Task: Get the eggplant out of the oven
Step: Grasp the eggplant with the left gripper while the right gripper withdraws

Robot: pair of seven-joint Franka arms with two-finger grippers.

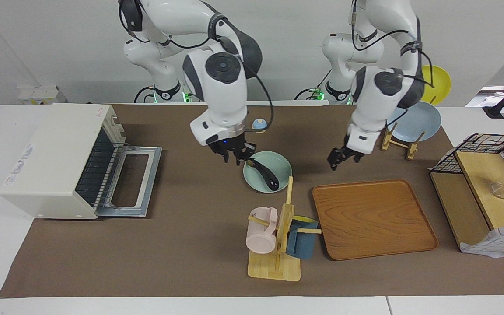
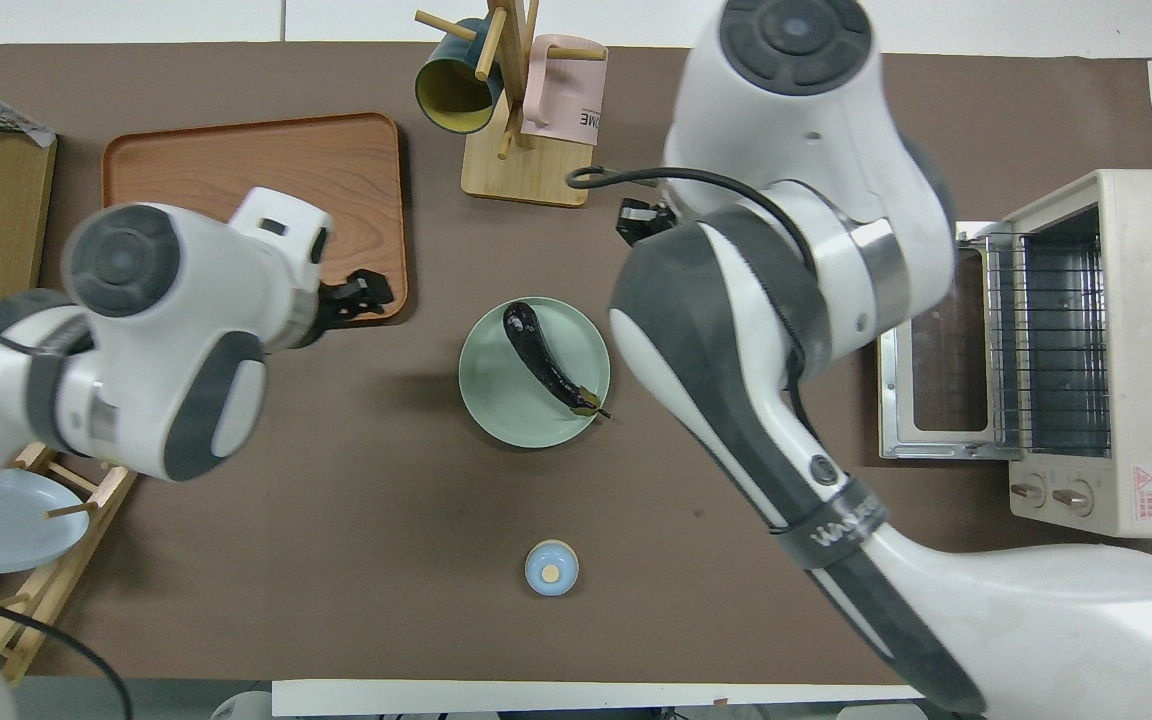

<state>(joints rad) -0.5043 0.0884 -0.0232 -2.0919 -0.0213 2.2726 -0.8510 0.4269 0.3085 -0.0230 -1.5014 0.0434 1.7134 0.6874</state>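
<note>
Right gripper, facing view: right gripper [image 1: 233, 156] hangs high above the table, off to the side of the eggplant [image 1: 264, 172], fingers spread and empty.
Eggplant, facing view: glossy, slim, curved, lying on the pale green plate [image 1: 280, 165].
Oven, facing view: boxy off-white oven [image 1: 55, 159], door dropped flat, wire rack bare.
Left gripper, facing view: left gripper [image 1: 338, 158] moves fast past the wooden tray [image 1: 374, 218]; finger state unclear.
Progress, overhead view: eggplant [image 2: 546, 358] rests well apart from the oven [image 2: 1126, 350]; removal looks done, retreat remains.
</note>
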